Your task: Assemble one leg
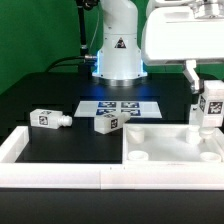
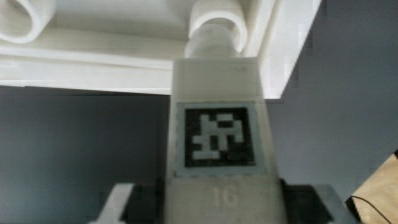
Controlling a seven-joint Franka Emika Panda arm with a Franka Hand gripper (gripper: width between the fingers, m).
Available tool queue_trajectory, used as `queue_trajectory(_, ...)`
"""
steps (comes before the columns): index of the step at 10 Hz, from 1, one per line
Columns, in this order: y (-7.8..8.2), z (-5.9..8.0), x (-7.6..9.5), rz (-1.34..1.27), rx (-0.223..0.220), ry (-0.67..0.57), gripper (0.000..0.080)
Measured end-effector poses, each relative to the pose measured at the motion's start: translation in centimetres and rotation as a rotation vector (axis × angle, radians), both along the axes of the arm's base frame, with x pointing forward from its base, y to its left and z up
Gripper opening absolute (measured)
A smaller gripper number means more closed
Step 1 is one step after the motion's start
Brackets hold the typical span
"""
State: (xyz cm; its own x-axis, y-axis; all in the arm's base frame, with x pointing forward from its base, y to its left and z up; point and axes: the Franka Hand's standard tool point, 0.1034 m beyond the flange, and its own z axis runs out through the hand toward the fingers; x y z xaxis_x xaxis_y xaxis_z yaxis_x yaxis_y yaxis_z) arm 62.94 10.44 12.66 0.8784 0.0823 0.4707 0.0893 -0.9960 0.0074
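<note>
Over the black table (image 1: 40, 95), the tool (image 1: 209, 92) pinches the leg (image 1: 211, 110) upright near the panel's (image 1: 160, 131) right edge.

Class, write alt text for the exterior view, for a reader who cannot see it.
A robot gripper holds a small white leg upright by a large white panel at the exterior view's right. Two more legs lie on the black table, near the marker board.

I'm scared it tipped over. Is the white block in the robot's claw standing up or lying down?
Standing up. The leg hangs upright in the gripper, its peg end pointing down at the white panel.
</note>
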Motion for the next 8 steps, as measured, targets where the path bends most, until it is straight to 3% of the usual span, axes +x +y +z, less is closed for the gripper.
queue_trajectory(3,0.3,-1.1,1.6,0.007,-0.007,-0.008,0.0287)
queue_trajectory(8,0.4,-2.4,0.9,0.013,-0.013,0.012,0.0287)
